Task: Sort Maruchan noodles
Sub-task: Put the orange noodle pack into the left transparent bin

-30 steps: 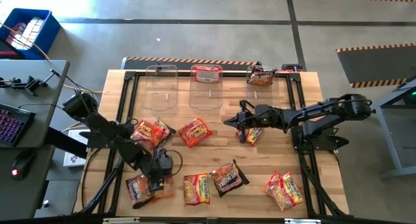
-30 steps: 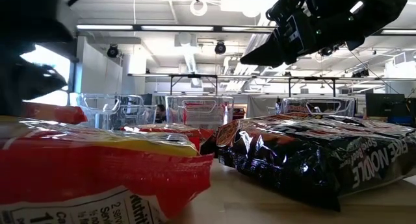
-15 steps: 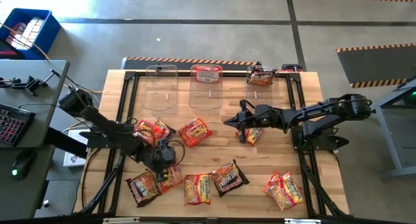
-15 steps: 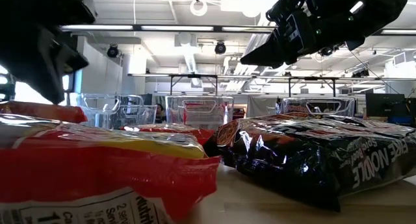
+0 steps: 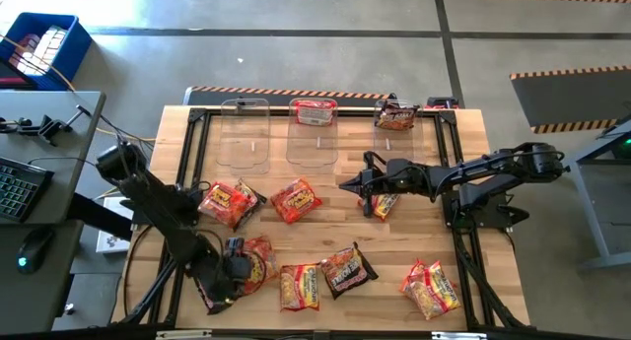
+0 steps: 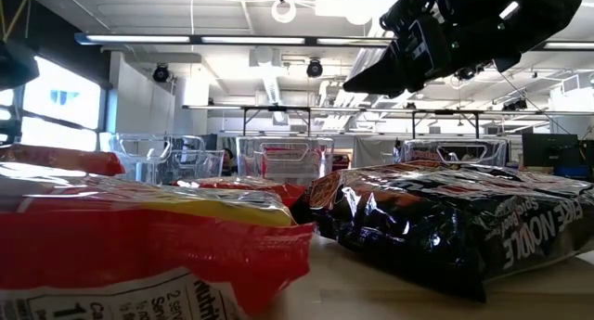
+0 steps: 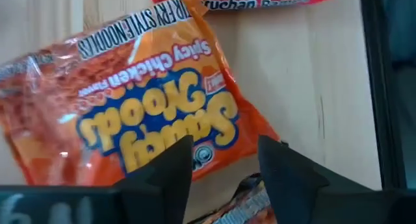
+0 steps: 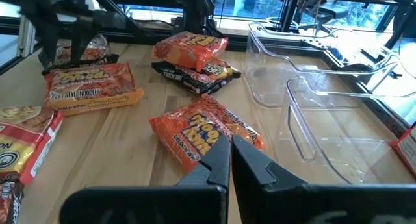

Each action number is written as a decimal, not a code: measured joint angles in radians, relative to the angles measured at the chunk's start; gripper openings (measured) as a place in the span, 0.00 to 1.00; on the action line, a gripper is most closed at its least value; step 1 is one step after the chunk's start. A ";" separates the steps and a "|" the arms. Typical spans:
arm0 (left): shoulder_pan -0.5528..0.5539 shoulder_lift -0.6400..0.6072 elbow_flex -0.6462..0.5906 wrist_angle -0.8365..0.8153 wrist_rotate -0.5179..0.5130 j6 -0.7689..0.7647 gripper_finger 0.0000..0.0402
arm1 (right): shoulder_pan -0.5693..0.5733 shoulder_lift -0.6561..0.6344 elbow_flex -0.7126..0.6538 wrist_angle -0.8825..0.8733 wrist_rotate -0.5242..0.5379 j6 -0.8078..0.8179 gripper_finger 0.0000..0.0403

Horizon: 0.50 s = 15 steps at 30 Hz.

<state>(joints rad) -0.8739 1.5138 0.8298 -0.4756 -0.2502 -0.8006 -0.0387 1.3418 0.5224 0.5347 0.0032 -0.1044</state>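
Several Maruchan packets lie flat on the wooden table (image 5: pixel 463 153). My left gripper (image 5: pixel 225 279) (image 7: pixel 221 162) is open near the table's near-left corner, over the edge of an orange Spicy Chicken packet (image 7: pixel 149 113) (image 5: pixel 256 261). A darker packet (image 7: pixel 246 199) peeks out beneath the fingers. My right gripper (image 5: pixel 345 185) (image 8: pixel 232 160) is shut, empty and raised mid-table (image 6: pixel 371 77), pointing toward the left edge. One orange packet (image 8: pixel 205 130) (image 5: pixel 296 199) lies ahead of it and another (image 5: pixel 386 206) lies under its wrist.
Three clear bins stand along the far edge: the left bin (image 5: pixel 245 133) holds nothing, the middle bin (image 5: pixel 314 143) holds a red-and-white packet (image 5: pixel 314 111), and the right bin (image 5: pixel 394 143) holds a dark packet (image 5: pixel 396 114). More packets lie along the near edge (image 5: pixel 347 271) (image 5: pixel 431 288). A black frame (image 5: pixel 449 143) borders the table.
My left gripper has swung toward the table's near-left corner, away from the middle of the table, and now hangs over the orange packet there. In the low view its dark shape has left the picture's left side. The right arm has kept still.
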 joint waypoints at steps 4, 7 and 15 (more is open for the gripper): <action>-0.006 0.095 0.075 -0.055 -0.002 -0.105 0.46 | 0.000 0.000 0.000 0.001 0.000 -0.003 0.00; -0.007 0.172 0.153 -0.120 -0.013 -0.138 0.46 | 0.000 0.000 0.000 0.000 0.000 -0.006 0.00; -0.004 0.344 0.357 -0.390 -0.076 -0.217 0.45 | 0.000 0.000 0.000 -0.019 0.000 -0.008 0.00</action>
<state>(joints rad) -0.8780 1.8577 1.1864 -0.8655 -0.3264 -1.0171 -0.0387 1.3418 0.5220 0.5161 0.0030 -0.1127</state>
